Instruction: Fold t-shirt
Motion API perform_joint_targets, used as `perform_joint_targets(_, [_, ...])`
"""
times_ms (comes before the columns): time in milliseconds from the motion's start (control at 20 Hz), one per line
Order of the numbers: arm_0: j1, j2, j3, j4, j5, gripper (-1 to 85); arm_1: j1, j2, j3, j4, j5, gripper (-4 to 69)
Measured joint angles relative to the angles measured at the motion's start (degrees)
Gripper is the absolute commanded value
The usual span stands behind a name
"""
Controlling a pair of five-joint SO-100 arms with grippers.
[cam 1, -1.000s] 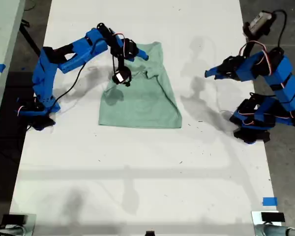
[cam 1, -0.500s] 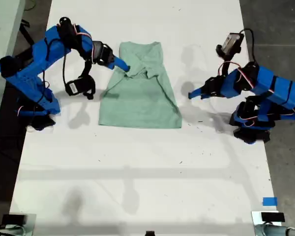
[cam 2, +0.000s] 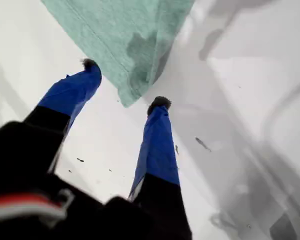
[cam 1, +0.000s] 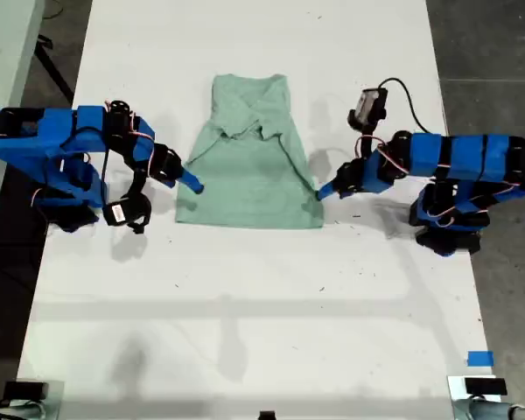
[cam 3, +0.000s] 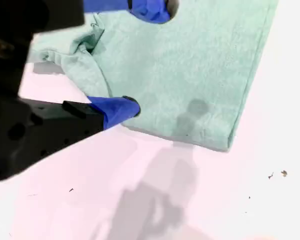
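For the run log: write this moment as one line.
t-shirt partly folded | my first end effector open at hem corner | my second end effector open over side edge | nothing gripped

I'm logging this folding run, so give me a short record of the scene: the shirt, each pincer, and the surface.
t-shirt: pale green, partly folded, rumpled near the neck, hem end flat
surface: white table
my first pincer: open, jaws either side of the hem corner on the exterior view's right
my second pincer: open, at the shirt's edge on the exterior view's left
gripped: nothing
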Motion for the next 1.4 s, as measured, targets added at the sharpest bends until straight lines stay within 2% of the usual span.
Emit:
perform_joint_targets(250, [1.4, 0.0, 0.5, -0.8, -1.4, 30.2, -1.6, -16.0, -5.2, -5.3, 0.4, 25.9])
perform_joint_targets(300, [1.5, 0.0, 0.5, -0.8, -1.5, 30.0, -1.6, -18.6, -6.4, -6.4, 0.5, 22.6])
perform_joint_targets(400, [1.5, 0.0, 0.5, -0.8, -1.5, 30.0, -1.6, -23.0, -8.2, -8.1, 0.5, 8.3])
perform_joint_targets(700, [1.5, 0.6, 0.7, -0.8, -1.5, 29.8, -2.2, -33.7, -15.2, -8.8, 1.0, -1.0])
perform_joint_targets(800, [1.5, 0.8, 0.7, -0.8, -1.5, 29.8, -2.2, -32.7, -16.7, -5.3, 0.8, -1.0])
perform_joint_targets(1000, [1.5, 0.8, 1.0, -0.8, -1.5, 29.6, -2.0, -25.4, -28.3, 11.5, 0.8, -1.0])
perform_joint_targets(1050, [1.5, 0.8, 1.0, -0.8, -1.5, 29.6, -2.0, -25.4, -32.1, 14.2, 0.9, -1.0])
perform_joint_targets(1150, [1.5, 1.1, 1.0, -0.8, -1.5, 29.5, -2.1, -27.4, -40.1, 14.7, 0.8, -1.0])
perform_joint_targets(1350, [1.5, 1.7, 1.0, -0.8, -1.5, 29.4, -5.1, -48.7, -61.4, 12.0, 2.9, -1.2])
perform_joint_targets(1400, [1.5, 1.7, 1.0, -0.8, -1.5, 29.4, -5.7, -54.8, -66.9, 11.5, 3.5, 1.3])
